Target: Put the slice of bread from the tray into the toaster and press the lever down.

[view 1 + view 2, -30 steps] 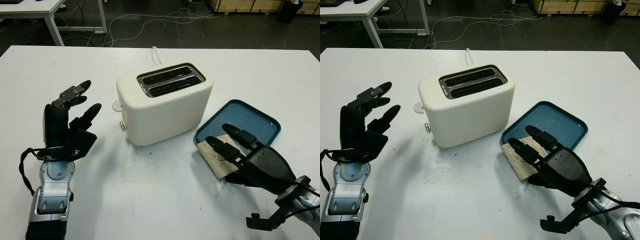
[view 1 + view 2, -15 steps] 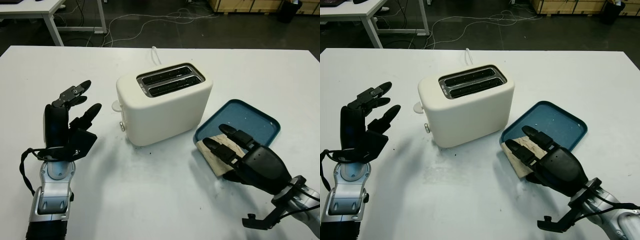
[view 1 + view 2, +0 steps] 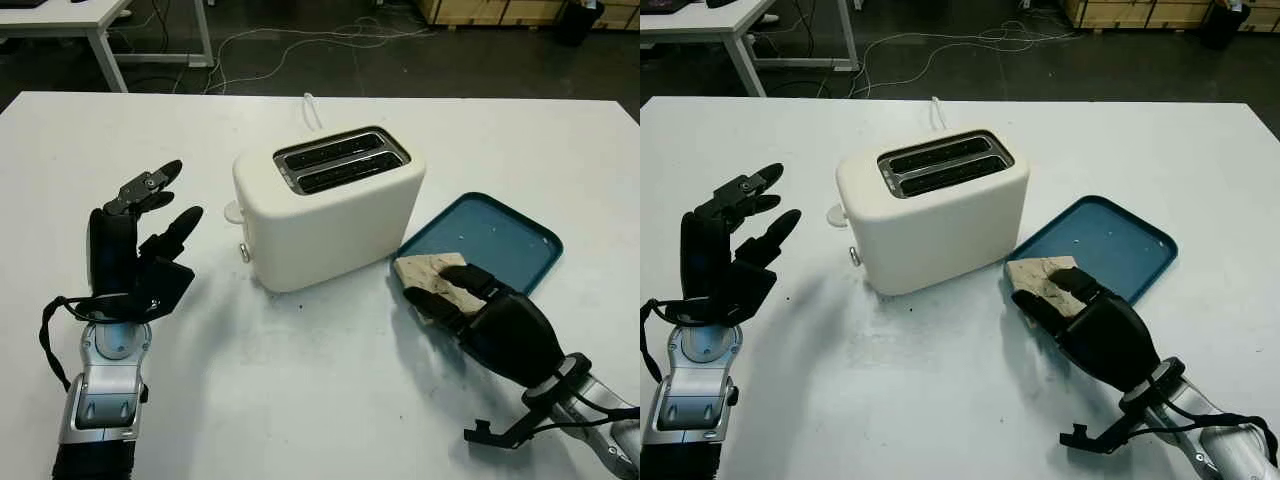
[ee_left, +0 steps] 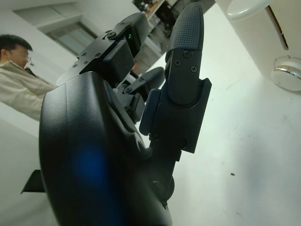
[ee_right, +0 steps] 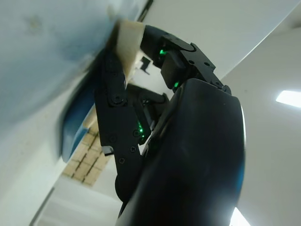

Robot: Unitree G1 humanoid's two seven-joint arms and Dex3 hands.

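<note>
The right robot hand (image 3: pixel 480 310) is clenched around the slice of bread (image 3: pixel 428 274), which sits at the near-left edge of the blue tray (image 3: pixel 500 240), at about 4 o'clock from the white toaster (image 3: pixel 330 205) on the desk (image 3: pixel 300 400). The left robot hand (image 3: pixel 135 250) is released and raised at 9 o'clock from the toaster, holding nothing.

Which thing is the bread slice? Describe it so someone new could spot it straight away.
Start at the white two-slot toaster in the middle of the white table. To its right lies a blue tray, and at the tray's near-left corner the robot's black right hand is closed on the slice of bread. It is the only pale tan, flat, squarish thing there, against blue tray and black fingers.
</note>
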